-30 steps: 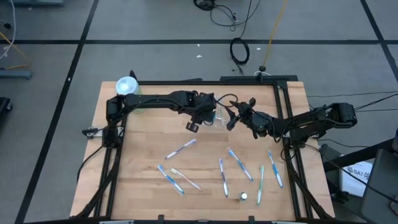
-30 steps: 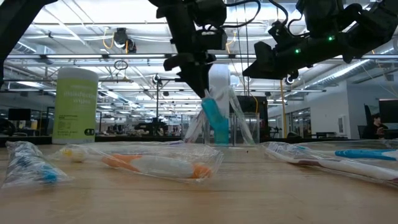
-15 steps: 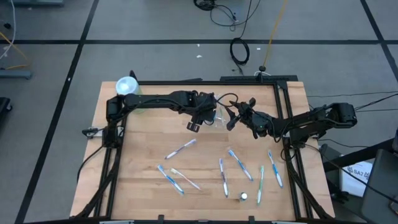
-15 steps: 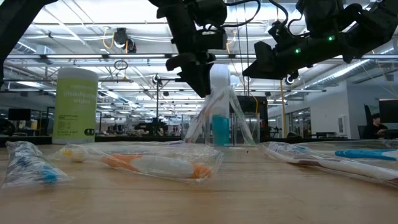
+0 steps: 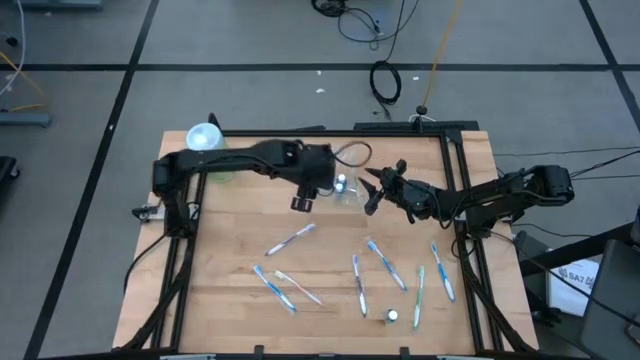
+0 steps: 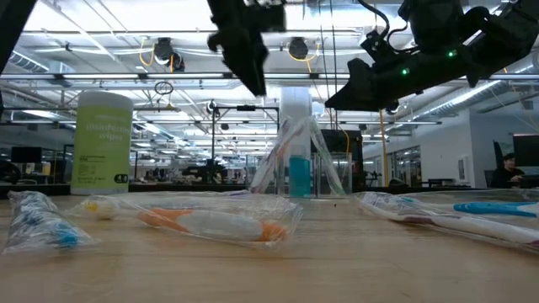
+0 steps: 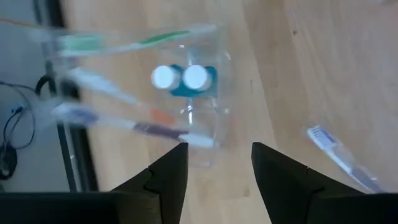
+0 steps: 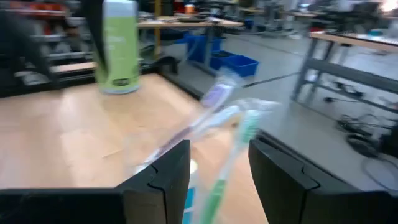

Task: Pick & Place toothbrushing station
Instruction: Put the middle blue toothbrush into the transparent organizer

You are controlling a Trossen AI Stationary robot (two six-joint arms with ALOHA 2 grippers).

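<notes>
The clear plastic cup (image 5: 347, 190) stands upright on the wooden table (image 5: 230, 250), past its middle. In it are two white-capped tubes (image 7: 180, 78) and several wrapped toothbrushes (image 7: 130, 43) that lean out over its rim. My left gripper (image 7: 217, 155) hangs open above the cup, a little to its left (image 6: 244, 59). My right gripper (image 5: 370, 193) is open and level just right of the cup, and the leaning brushes (image 8: 233, 140) show in front of its fingers. Whether they touch it, I cannot tell.
Several wrapped toothbrushes (image 5: 385, 265) lie loose on the table's near half, and a small white-capped tube (image 5: 391, 316) lies by the near edge. A big light-green bottle (image 5: 205, 140) stands at the far left corner. A black frame (image 5: 460, 200) runs along the table's edges.
My left gripper has opened and let go of a blue white-capped tube, which was tilted and now stands upright in the cup. The gripper has then risen and drawn back toward the table's left. The right gripper has kept its place.
</notes>
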